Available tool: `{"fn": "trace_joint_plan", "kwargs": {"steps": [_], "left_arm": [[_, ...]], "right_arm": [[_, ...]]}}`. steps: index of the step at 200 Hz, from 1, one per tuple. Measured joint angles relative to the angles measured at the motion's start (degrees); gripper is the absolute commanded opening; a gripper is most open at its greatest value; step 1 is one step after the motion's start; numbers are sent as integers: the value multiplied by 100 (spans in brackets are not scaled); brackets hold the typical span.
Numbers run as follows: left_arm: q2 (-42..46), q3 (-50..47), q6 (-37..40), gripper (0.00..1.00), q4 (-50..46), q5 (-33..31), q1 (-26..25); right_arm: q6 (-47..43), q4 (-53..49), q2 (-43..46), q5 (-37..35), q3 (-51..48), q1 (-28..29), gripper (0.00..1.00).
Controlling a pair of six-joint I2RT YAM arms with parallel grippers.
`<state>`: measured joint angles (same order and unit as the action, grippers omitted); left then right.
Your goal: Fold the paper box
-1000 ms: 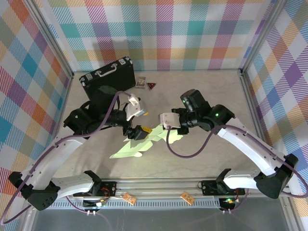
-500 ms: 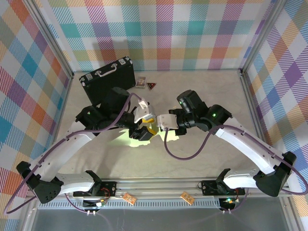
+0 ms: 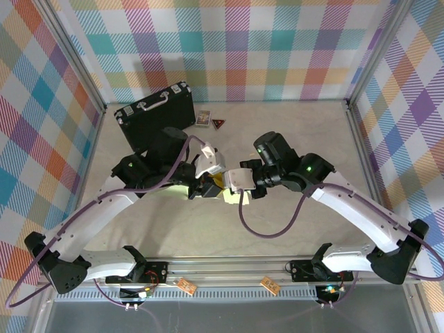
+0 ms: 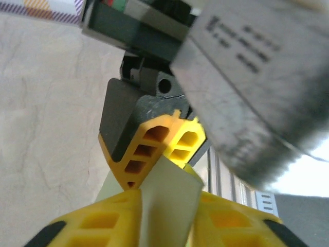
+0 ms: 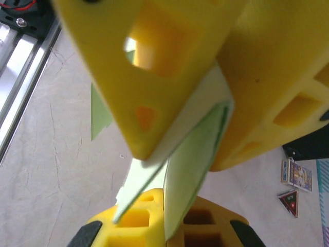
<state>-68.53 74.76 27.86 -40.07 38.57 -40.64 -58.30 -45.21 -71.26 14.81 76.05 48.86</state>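
1. Swinging in toward frame centre over the last second, the left end effector (image 4: 167,213) has narrowed. The paper box (image 5: 193,154), which lay spread flat lower in the frame, is now gathered up between the two arms.
2. Left end effector: its yellow pads sit close on either side of an upright panel of the pale green card, and both are still closing on it, so I don't read it as a pinch yet.
3. Right end effector (image 5: 185,146): clamped tight on the card, with a folded double layer squeezed between its fingers.
4. Key relation: the card's long axis runs straight from one end effector to the other, left to right across the top view. The two sets of fingertips are just beside each other, so neither arm is meaningfully nearer.
5. Room: the fingertips are nearly touching, so any creasing move probably has to draw them apart along that axis.
6. Bare surface (image 3: 298,139) lies open at centre right. The black briefcase (image 3: 152,114) sits well apart at upper left.
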Motion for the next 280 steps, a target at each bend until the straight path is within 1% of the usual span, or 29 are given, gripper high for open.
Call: {"fn": "trace_joint_plan", "kwargs": {"steps": [14,19,52,63,88,90,94,97,98,103,108,112,137,161,170,174,185,194,210,223,236,255,266,280], "left_arm": [[96,-85,33,7,109,42,-15],[122,-111,0,5,131,52,-15],[162,-144,52,4,129,92,-22],[162,-144,52,0,122,105,-22],[162,-144,50,0,122,125,-22],[162,-144,50,0,122,125,-22],[162,-144,48,0,122,125,-22],[162,-144,46,0,122,125,-22],[162,-144,46,0,122,122,-22],[162,-144,44,0,127,116,-22],[164,-144,44,0,144,74,-22],[166,-144,28,0,153,35,-22],[269,-179,35,0,144,-131,-20],[619,-304,144,0,120,-297,-20],[772,-321,179,0,109,-387,-20],[844,-323,181,0,105,-442,-20],[1014,-317,203,0,94,-570,-17],[1113,-282,227,0,28,-638,-15],[1257,-262,310,0,-57,-693,-4],[1390,-275,352,0,-61,-715,7],[1569,-332,376,0,-42,-715,35],[1805,-391,376,0,-33,-649,63],[1908,-404,369,0,-28,-555,72],[2011,-409,350,0,-26,-426,72]], "right_arm": [[-11,9,24,57,-20,42,0],[-9,7,33,83,-22,66,0],[-9,-35,50,118,-28,105,0],[-7,-37,50,127,-28,109,0],[0,-46,50,133,-28,109,0],[0,-44,50,131,-31,109,1],[13,-44,50,133,-31,109,8],[24,-44,50,131,-31,109,17],[44,-42,50,133,-31,109,18],[59,-37,50,133,-31,109,34],[83,-37,55,149,-33,111,44],[120,-28,70,168,-48,116,49],[398,232,435,352,-297,164,63],[852,822,1429,592,-1029,162,72],[975,1060,1880,638,-1351,155,81],[1091,1145,2059,634,-1467,151,83],[1248,1436,2479,509,-1777,146,83],[1375,1655,2734,247,-1974,146,80],[1515,2004,2957,-544,-2166,127,76],[1613,2208,2929,-1174,-2225,-26,72],[1696,2317,2865,-1613,-2251,-302,71],[1720,2328,2710,-1989,-2302,-601,66],[1694,2323,2583,-2149,-2308,-638,64],[1652,2306,2391,-2184,-2310,-638,60]]}}
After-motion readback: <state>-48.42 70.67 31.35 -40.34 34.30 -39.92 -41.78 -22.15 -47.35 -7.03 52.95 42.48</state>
